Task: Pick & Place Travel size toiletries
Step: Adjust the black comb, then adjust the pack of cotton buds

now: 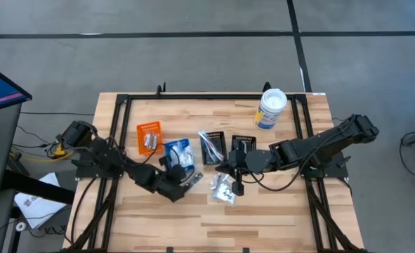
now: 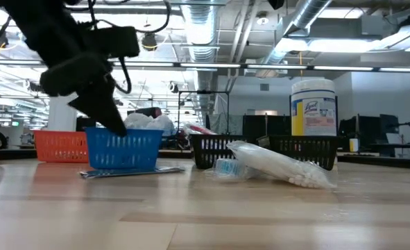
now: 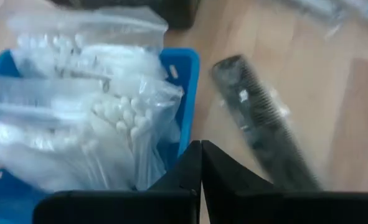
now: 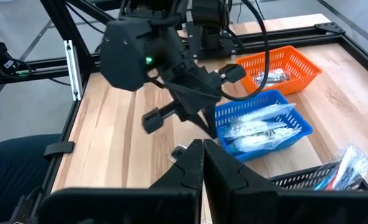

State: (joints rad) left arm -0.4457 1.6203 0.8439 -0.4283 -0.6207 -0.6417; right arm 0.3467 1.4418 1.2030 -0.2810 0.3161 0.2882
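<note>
Open industrial hall behind the wooden table (image 1: 263,218).
Grey floor (image 1: 193,63) with dark tape lines around the table; above and beyond it, exposed silver ducts (image 2: 309,21) and strip lights (image 2: 329,45).

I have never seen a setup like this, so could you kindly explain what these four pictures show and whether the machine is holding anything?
It is a robot with two dark arms at a wooden table, each ending in a two-finger claw. One picture looks straight down, one looks level across the tabletop, and two come from cameras on the wrists. The left claw is shut beside the blue bin, which holds clear packets of cotton swabs. The right claw is also shut, above loose packets. Neither holds anything. Also on the table are an orange bin, two black bins, a black comb and a white tub.
</note>
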